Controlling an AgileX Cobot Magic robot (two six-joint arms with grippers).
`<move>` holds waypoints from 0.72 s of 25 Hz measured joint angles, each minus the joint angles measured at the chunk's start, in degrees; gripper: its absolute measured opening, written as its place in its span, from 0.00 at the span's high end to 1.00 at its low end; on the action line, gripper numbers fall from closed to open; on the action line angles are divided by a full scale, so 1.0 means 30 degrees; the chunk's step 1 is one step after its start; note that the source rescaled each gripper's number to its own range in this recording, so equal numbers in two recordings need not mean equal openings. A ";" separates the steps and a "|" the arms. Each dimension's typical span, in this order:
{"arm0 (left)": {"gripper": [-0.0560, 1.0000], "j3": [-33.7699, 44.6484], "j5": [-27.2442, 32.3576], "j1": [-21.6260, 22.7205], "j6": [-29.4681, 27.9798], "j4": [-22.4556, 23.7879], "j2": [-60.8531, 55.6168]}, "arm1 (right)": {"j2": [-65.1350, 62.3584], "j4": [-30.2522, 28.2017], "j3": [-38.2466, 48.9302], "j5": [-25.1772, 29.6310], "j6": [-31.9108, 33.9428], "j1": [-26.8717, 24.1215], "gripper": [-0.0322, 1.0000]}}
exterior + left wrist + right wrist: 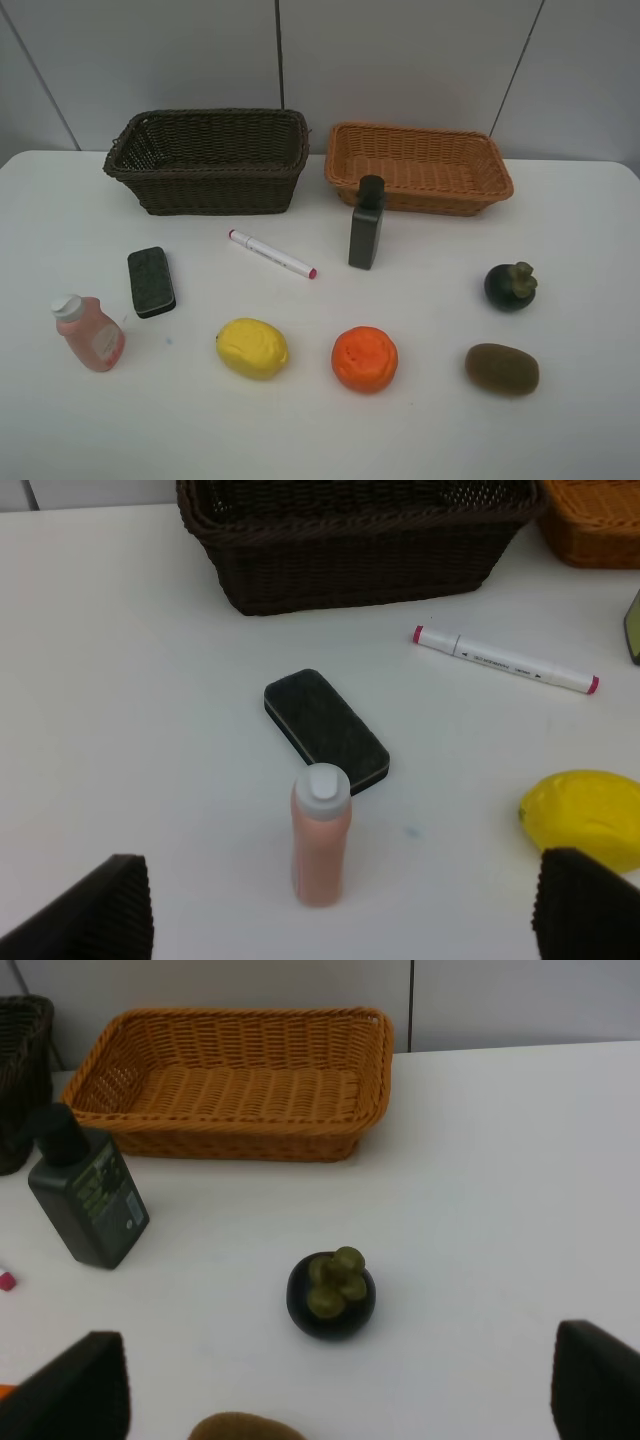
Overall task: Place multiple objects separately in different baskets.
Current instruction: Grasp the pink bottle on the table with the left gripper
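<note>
- While the left end effector [340,905] and right end effector [337,1380] each hang with jaws wide, holding nothing, all objects rest on the counter [580,240].
- Top of frame: dark brown basket [210,188] left, orange-tan basket [420,198] right.
- Middle row, left to right: black eraser [151,282], marker [272,254], upright dark bottle [366,228], mangosteen [510,286].
- Bottom row: pink bottle [92,336], lemon [252,347], orange [365,359], kiwi [502,368].

Both grippers hang wide open here. For the left gripper [340,925], only its two dark ribbed fingertips [95,915] show, one in each lower corner of the wrist frame, well apart. Same deal with the right gripper [335,1390]: black pads [600,1380] in the lower corners, spread wide, clamping nothing. Both wrists tilt forward and down.
</note>
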 joint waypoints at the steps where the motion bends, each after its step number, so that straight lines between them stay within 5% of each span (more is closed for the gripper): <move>1: 0.00 0.0000 0.0000 0.0000 0.0000 0.0000 0.0000 | 0.0000 0.0000 0.0000 0.0000 0.0000 0.0000 0.00; 12: 0.00 0.0000 0.0000 0.0000 0.0000 0.0000 0.0030 | 0.0000 0.0000 0.0000 0.0000 0.0000 0.0000 0.00; 18: 0.00 0.0000 0.0038 -0.0253 -0.1538 0.0072 0.3609 | 0.0000 0.0000 0.0000 0.0000 0.0000 0.0000 0.00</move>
